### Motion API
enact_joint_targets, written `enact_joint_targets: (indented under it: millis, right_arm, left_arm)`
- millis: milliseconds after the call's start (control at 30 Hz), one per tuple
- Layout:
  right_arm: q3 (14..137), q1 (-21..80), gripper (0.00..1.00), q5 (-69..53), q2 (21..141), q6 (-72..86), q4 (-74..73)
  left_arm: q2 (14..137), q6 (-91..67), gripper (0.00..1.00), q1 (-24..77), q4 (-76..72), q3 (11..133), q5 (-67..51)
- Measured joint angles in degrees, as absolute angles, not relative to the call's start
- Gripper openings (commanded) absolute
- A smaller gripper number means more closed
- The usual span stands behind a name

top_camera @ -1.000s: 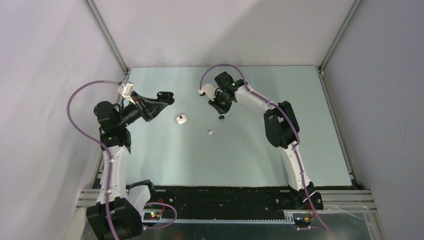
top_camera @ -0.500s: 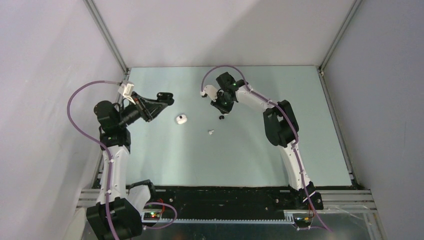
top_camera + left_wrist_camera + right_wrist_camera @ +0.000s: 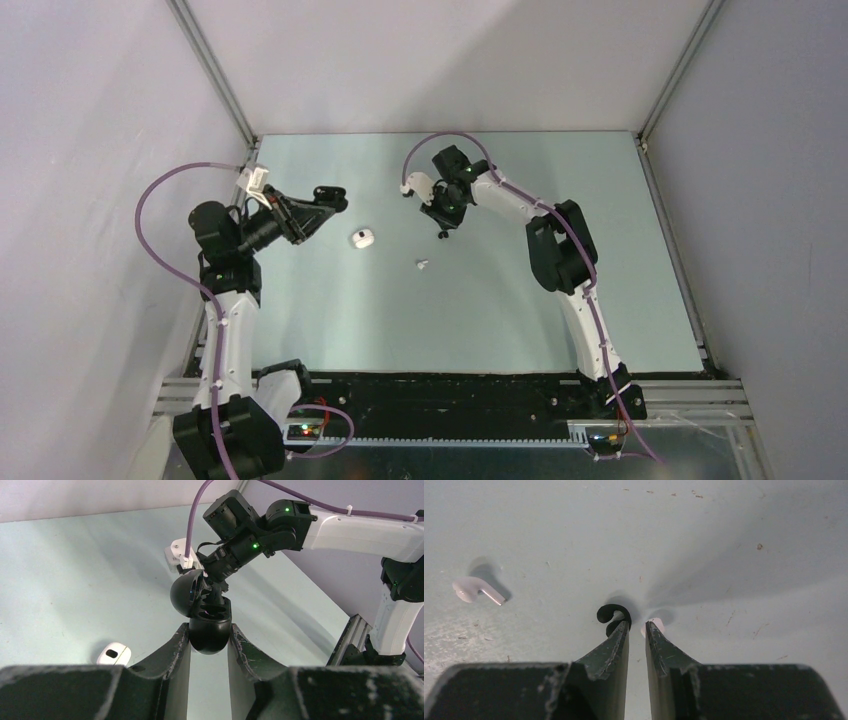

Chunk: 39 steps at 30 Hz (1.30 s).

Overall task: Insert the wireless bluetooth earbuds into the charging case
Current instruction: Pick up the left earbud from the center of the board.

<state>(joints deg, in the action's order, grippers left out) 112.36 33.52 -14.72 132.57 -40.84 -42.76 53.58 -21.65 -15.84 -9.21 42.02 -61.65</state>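
Note:
My left gripper is shut on a black oval pebble-like object, held above the table with its lid hinged open over two sockets. It is left of the white charging case, which lies closed with its dark mark up and also shows in the left wrist view. One white earbud lies on the table, also in the right wrist view. My right gripper is down at the table, its jaws a narrow gap apart with nothing between them. A tiny black curled bit lies at its left tip and a small whitish piece at its right tip.
The right arm reaches over the far middle of the pale green table. Grey walls with metal corner posts close the left, back and right sides. A black rail runs along the near edge.
My right gripper has shifted very slightly toward the near side by the black bit. The left arm, the white case and the lying earbud have not moved.

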Motion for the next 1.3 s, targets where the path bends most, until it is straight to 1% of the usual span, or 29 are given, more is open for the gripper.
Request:
enact_joint_targets:
  millis: [833,967,1300]
  right_arm:
    - [110.4,34.2,0.21,-18.6,132.4,-43.0,-42.8]
    - [109.8,34.4,0.18,-19.1,131.9,-43.5,-43.4]
    - [109.7,34.4,0.04,-20.4,131.7,-43.8,-44.6]
  left_arm:
    - [53.6,-21.4,0.00,-15.8,-8.8,42.0,-60.2]
    - [53.6,-21.5,0.00,-15.9,-8.9,42.0,-60.1]
    - [53.6,-21.5,0.00,-15.9,-8.9,42.0,-59.9]
